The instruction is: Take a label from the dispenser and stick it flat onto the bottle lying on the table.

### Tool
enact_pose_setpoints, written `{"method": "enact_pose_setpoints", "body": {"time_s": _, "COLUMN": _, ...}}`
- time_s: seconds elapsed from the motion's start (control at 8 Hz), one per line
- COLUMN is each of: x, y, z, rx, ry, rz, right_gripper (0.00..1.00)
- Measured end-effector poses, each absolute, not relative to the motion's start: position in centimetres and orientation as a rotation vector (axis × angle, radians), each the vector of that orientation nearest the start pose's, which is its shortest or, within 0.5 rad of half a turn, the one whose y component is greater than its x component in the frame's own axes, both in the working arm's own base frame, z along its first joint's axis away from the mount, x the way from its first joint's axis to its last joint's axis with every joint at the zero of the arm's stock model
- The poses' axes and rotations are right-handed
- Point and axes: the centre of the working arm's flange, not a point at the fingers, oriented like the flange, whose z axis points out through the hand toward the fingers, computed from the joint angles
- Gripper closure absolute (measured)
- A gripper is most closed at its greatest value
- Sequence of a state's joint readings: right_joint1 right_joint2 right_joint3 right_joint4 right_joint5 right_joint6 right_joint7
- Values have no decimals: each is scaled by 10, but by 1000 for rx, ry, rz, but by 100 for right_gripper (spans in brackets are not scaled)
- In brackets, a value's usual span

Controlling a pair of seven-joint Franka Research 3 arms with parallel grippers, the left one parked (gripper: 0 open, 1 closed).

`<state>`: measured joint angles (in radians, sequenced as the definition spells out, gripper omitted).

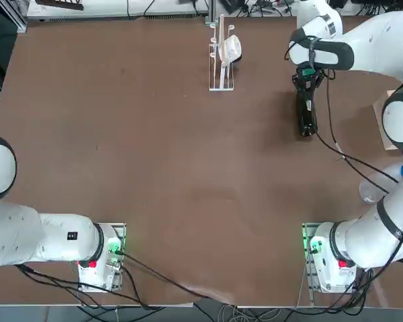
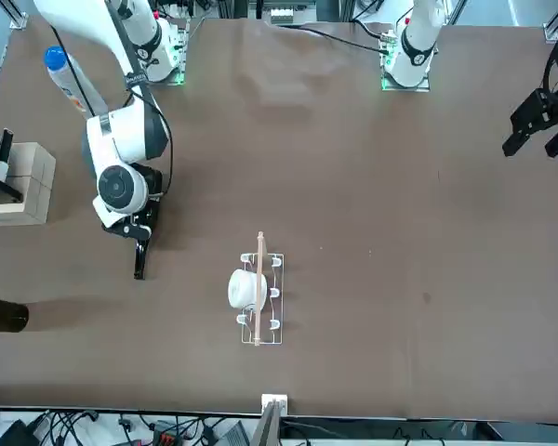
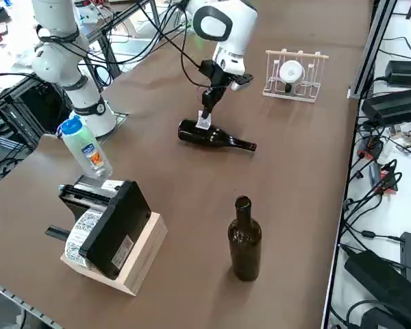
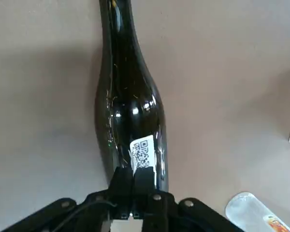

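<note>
A brown counter (image 1: 154,168) seen from above, from across, from the side and from the wrist of the working right arm. A dark glass bottle (image 3: 212,135) lies on its side on the counter, its thin neck pointing away from the robot's base, well apart from a small dish rack with a white cup that stands near the far edge. The right arm reaches down over the bottle's wide body, and the right claw (image 4: 133,180) has its two fingers pressed together on the near end of a small white label (image 4: 142,153) with dark square print. The free end of the label lies on the top of the bottle's glass; the side view shows the rest rising from the bottle toward the claw, so it seems only partly laid down. Judged from this, the label has already been taken from the dispenser and brought to the bottle, and sticking has begun. What appears left is to lower and smooth the held end flat against the glass, let go and lift away. Also on the counter, near its right edge, are a second dark bottle standing upright (image 3: 244,240), a clear plastic bottle with a blue cap (image 3: 85,149) and the label dispenser, a black box on a wooden block (image 3: 109,229), none of them being touched.
</note>
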<state>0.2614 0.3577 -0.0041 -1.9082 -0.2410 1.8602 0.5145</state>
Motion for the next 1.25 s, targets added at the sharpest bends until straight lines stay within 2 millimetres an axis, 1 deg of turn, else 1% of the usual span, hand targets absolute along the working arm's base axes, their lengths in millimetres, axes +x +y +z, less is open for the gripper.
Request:
{"method": "enact_pose_setpoints", "body": {"time_s": 0.38, "x": 561, "y": 129, "z": 285, "rx": -3445, "ry": 242, "rz": 517, "right_gripper": 97}}
{"method": "enact_pose_setpoints", "body": {"time_s": 0.88, "x": 562, "y": 129, "z": 277, "rx": -3444, "ry": 237, "rz": 520, "right_gripper": 97}}
{"method": "enact_pose_setpoints", "body": {"time_s": 1.25, "x": 563, "y": 130, "z": 277, "rx": -3443, "ry": 237, "rz": 517, "right_gripper": 92}}
